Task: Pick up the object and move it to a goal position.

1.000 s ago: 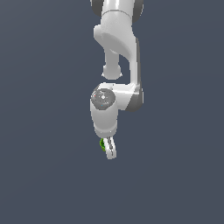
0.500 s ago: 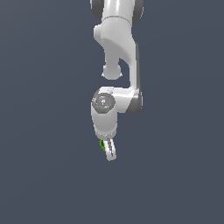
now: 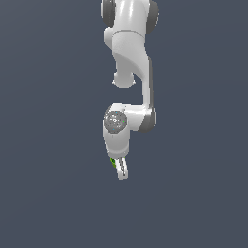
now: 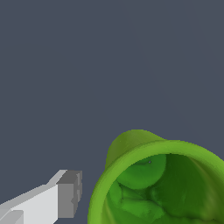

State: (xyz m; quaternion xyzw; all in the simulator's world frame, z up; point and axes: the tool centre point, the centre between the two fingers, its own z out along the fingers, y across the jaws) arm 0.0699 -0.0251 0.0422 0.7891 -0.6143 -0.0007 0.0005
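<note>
In the exterior view the white arm hangs down the middle, and my gripper (image 3: 119, 169) points down at its lower end. The small bright green cup (image 3: 114, 163) shows as a sliver to the left of the fingers, mostly hidden by them. In the wrist view the green cup (image 4: 131, 146) fills the lower corner close to the camera, tilted, with its darker hollow facing the lens. One white finger with a grey pad (image 4: 70, 194) stands just beside the cup's rim. The other finger is hidden. The gripper is not shut on the cup.
A plain dark grey surface (image 3: 53, 145) fills both views. No other objects, containers or edges show.
The wrist joint has moved slightly lower in the exterior view. The gripper tip and the green cup stay together at almost the same place.
</note>
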